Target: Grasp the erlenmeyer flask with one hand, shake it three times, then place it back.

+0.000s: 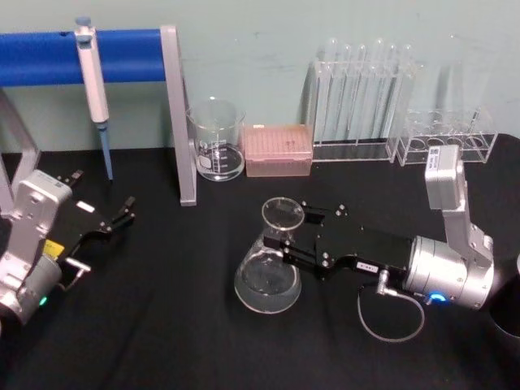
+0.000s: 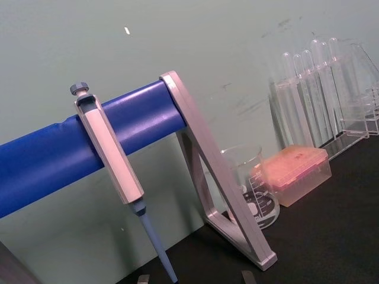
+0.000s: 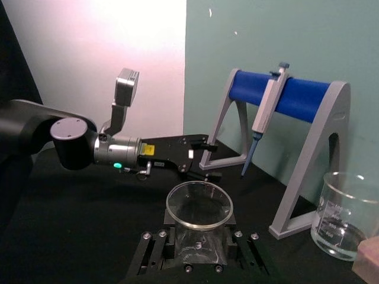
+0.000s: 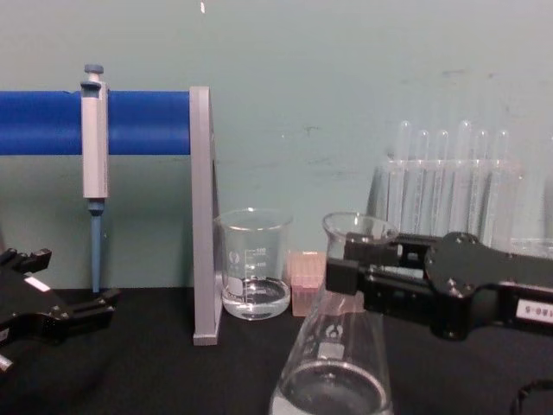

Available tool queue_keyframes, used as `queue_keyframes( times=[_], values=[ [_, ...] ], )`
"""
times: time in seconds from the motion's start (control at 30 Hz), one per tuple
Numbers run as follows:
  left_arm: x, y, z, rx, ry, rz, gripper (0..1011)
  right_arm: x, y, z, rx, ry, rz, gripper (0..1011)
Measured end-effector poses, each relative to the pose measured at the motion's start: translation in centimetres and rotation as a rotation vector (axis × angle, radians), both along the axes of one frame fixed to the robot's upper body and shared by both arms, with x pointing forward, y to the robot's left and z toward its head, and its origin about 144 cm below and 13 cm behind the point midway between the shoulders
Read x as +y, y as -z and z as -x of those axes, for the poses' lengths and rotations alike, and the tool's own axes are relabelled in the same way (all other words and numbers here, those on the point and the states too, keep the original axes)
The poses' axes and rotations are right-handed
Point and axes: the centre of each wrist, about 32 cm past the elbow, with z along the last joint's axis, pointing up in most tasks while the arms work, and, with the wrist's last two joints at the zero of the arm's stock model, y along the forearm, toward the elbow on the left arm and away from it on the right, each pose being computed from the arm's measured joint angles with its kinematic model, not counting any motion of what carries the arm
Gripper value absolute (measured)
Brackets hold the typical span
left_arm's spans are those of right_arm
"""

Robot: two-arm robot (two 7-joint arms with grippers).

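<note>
While the flask (image 1: 266, 284) was held above the worktop's front middle, the right claw (image 1: 284, 236) clenched its neck, so grasping looked complete. Next move: shake. The left claw (image 1: 126, 213) lay released near the left edge.

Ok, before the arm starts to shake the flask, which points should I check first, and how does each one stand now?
1. Grip: the right gripper has its fingers on both sides of the neck of the erlenmeyer flask, shut on it: ok.
2. Flask lifted off the table: ok.
3. Flask mouth closed: not ok, it has no stopper, so hard shaking could spill any liquid.
4. Room around: the beaker and pipette stand are apart from the flask: ok.
5. Other arm: the left gripper is open, far to the left: ok.
</note>
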Motion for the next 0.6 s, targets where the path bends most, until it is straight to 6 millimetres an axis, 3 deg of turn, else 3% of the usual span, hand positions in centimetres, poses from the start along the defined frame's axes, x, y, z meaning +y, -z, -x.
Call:
queue_keyframes(
  times=[0.6],
  values=[
    [0.0,0.0,0.0,0.0,0.0,0.0,1001,-0.2,2.1,-0.3,0.047,-0.024,0.02,448]
  ],
)
